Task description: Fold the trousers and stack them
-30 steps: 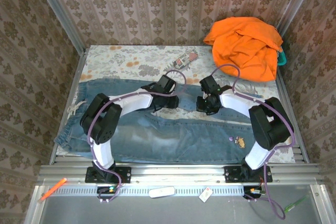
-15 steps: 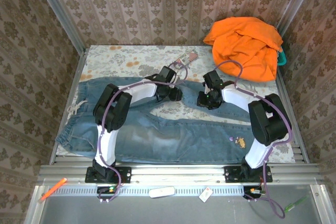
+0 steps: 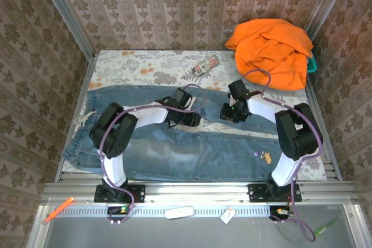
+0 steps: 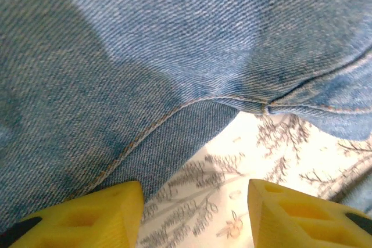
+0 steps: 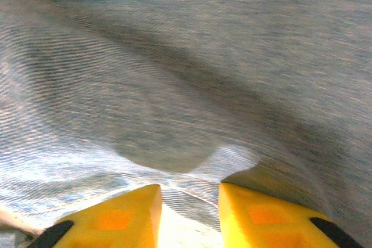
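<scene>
Nearest to the arm bases, the light blue faded denim trousers (image 3: 192, 156) lie spread flat on the floral-printed table cloth (image 3: 145, 69). One leg runs along the near edge and the other lies farther back, with the gathered waistband at the left. Over the place where the two legs part, the left gripper (image 4: 195, 193) hangs with its yellow fingers spread wide and nothing between them. Under it we see the inner seam and some bare table cloth. Just beside it, the right gripper (image 5: 189, 198) is low over the denim, its fingers a little apart, and we see no fold caught in them. We judge the risk so: if the jaws close from here, they may take only one layer, or the table cloth with it, and the fold would come out crooked. Farther back, at the right corner, the bright orange crumpled garment (image 3: 270, 47) lies near the far leg, and a wide swing could drag it along.
</scene>
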Controlling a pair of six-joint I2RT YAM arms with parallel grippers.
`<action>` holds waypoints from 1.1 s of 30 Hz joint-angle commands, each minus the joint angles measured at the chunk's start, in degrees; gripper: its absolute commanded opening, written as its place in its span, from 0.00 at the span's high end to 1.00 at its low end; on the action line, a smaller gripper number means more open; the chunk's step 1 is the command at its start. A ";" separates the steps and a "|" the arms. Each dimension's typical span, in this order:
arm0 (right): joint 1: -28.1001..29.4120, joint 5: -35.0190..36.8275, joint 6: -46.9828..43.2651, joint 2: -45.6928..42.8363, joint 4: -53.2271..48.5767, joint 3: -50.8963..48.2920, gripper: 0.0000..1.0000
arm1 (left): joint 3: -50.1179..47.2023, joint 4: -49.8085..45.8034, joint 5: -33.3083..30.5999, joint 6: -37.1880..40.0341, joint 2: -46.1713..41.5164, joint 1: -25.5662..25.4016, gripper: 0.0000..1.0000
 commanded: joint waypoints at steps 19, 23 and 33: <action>-5.76 5.14 4.28 -11.53 -5.52 -0.81 0.52 | -7.83 -11.60 11.84 -0.35 -25.20 4.27 0.23; -2.90 6.31 4.11 -5.04 -6.69 4.67 0.71 | -0.91 -13.14 7.11 0.04 -23.92 7.19 0.18; -2.62 9.06 0.09 11.76 -16.68 16.42 1.00 | 12.21 -6.65 4.27 -8.01 0.97 10.88 0.30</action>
